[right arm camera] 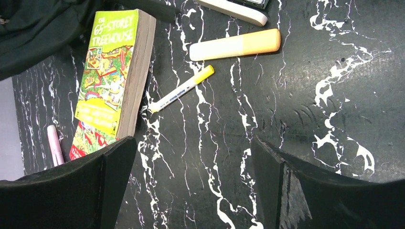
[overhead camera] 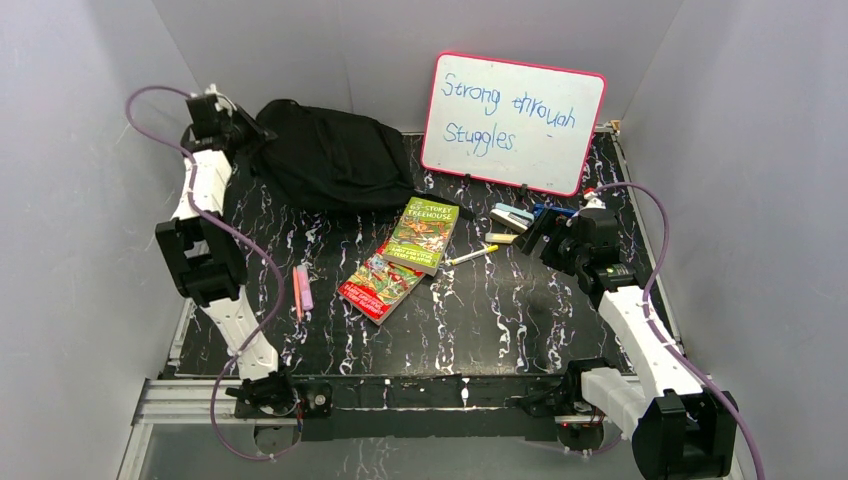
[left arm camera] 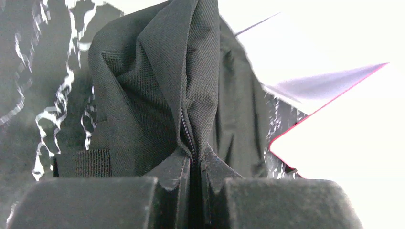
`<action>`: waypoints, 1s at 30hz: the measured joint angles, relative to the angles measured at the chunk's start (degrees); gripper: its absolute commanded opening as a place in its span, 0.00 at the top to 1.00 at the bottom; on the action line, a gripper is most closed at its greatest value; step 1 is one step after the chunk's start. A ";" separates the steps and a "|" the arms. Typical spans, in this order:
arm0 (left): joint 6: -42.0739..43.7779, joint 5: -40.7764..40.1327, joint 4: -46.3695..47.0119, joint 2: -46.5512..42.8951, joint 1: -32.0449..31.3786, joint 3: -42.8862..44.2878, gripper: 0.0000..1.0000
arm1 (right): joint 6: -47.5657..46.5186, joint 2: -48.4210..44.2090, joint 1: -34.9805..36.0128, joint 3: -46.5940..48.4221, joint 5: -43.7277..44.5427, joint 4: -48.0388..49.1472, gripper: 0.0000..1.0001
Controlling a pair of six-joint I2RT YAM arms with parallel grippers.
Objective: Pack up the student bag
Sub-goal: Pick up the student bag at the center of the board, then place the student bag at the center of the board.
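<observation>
Your left hand [left arm camera: 191,191] is pinched down narrow on a fold of the student bag [overhead camera: 330,160], right beside the zip [left arm camera: 187,133] as the left wrist view shows it. The bag lies slumped at the far left of the tabletop [overhead camera: 500,320], its right end just beside the whiteboard [overhead camera: 512,120]. Your right hand [right arm camera: 193,162] hangs wide apart and holds nothing, above bare tabletop near the yellow marker [right arm camera: 181,88] and the treehouse book [right arm camera: 114,71].

The main risk, as I judge it, is the grip itself. You have soft cloth between the pads, not clearly the zip pull. If you pull now, the fabric may slide out, or the whole bag may drag along the tabletop instead of opening. I cannot tell from these views whether the zip is open at all.

Watch the whiteboard too. A hard lift or tug toward the right could swing the bag into it and knock it over.

On the right, the marker is round and likely to roll if a finger nudges it. The pink pen [overhead camera: 302,290] lies well apart, on the left side, so plan which arm fetches it.
</observation>
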 measured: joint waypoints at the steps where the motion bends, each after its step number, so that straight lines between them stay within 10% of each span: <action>1: 0.92 -0.59 -1.60 -0.90 -0.04 2.36 1.00 | 0.00 0.00 0.00 0.00 0.02 -0.09 0.01; 22: 5.62 8.02 -16.59 -5.01 -0.94 34.56 1.00 | 0.11 -0.92 0.00 0.00 -0.96 -0.98 0.01; 30: -0.92 13.84 -12.46 -11.39 -2.95 33.31 1.00 | 0.20 -2.03 0.00 0.00 -1.11 -1.36 0.01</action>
